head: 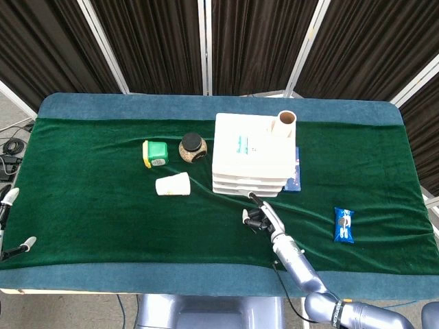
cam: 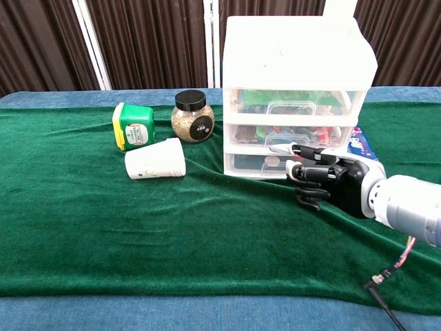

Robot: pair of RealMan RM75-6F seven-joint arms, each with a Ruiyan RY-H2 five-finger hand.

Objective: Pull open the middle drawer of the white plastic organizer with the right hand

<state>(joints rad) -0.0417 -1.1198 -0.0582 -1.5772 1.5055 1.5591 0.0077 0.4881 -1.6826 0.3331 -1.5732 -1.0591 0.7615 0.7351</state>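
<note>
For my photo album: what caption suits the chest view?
Right hand reaching toward the closed middle drawer of a white organizer.

Left robot hand (head: pixel 8 223) barely peeks in at the head view's edge, open and empty. Right robot hand (cam: pixel 322 181) covers part of the organizer (cam: pixel 296 96) front; contact there unclear.
</note>
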